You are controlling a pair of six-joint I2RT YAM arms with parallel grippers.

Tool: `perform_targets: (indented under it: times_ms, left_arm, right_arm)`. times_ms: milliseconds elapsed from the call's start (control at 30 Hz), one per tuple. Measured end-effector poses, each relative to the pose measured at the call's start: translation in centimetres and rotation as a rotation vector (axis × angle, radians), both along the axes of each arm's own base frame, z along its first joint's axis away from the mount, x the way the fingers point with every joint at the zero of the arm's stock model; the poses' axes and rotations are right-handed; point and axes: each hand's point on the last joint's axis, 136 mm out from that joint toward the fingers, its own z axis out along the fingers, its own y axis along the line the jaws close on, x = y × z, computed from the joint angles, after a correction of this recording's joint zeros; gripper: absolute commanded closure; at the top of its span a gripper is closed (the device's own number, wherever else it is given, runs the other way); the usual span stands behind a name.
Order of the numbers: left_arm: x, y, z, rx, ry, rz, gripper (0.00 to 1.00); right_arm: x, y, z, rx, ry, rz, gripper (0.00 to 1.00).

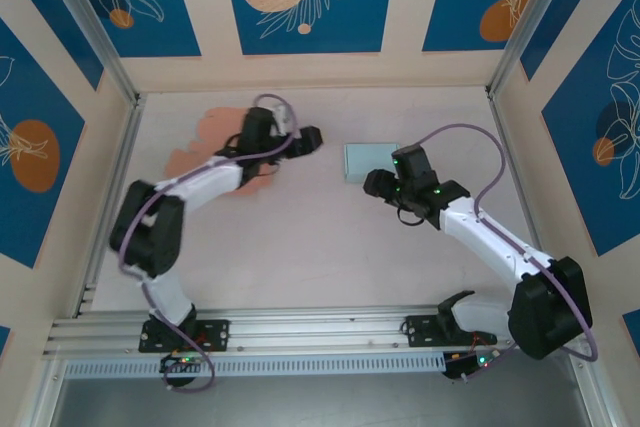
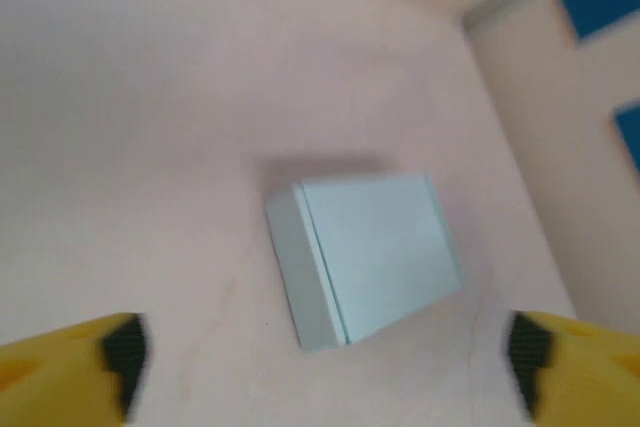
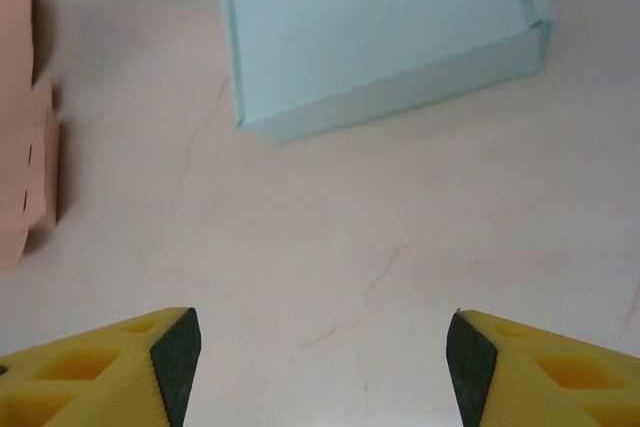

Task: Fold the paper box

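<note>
a flat pink paper sheet [image 1: 213,124] lies at the left of the worktop [image 1: 320,247], partly hidden under the left arm. the left pincer [image 1: 312,137] gapes wide, empty. right of it sits the pale blue paper box [image 1: 371,160], folded shut, its inside unseen. the right pincer [image 1: 378,184] stands open beside it, holding nothing.

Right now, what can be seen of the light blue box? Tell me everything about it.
The light blue box looks like thin matte card, folded shut into a low rectangular shape: a broad flat top, narrow side walls and a fold line near one edge. It lies flat and slightly askew on the pale table, toward the far middle. Only the table touches it.
</note>
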Motion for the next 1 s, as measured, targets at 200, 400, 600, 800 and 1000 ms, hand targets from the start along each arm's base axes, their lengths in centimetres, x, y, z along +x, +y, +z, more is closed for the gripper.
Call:
perform_targets:
  times_ms: [200, 400, 600, 800, 1000]
  left_arm:
    - [-2.1, 12.9, 1.3, 0.019, -0.058, 0.303, 0.0]
    - [-6.4, 21.8, -1.4, 0.137, -0.015, 0.556, 0.0]
    - [-8.3, 25.9, -0.5, 0.207, -0.072, 0.686, 0.0]
    - [-8.9, 26.9, -1.6, 0.252, -0.058, 0.706, 0.0]
    - [-8.9, 27.5, -1.8, 0.267, -0.058, 0.713, 0.0]
  right_arm:
    - [-0.2, 7.9, 0.7, -0.06, 0.013, 0.18, 0.26]
    - [3.3, 19.4, 0.0, -0.072, 0.007, 0.324, 0.23]
    - [6.3, 26.9, -4.5, -0.046, 0.061, 0.396, 0.23]
    - [8.5, 28.6, -7.8, -0.059, 0.112, 0.374, 0.28]
    - [10.4, 27.6, -9.6, -0.051, 0.148, 0.313, 0.38]
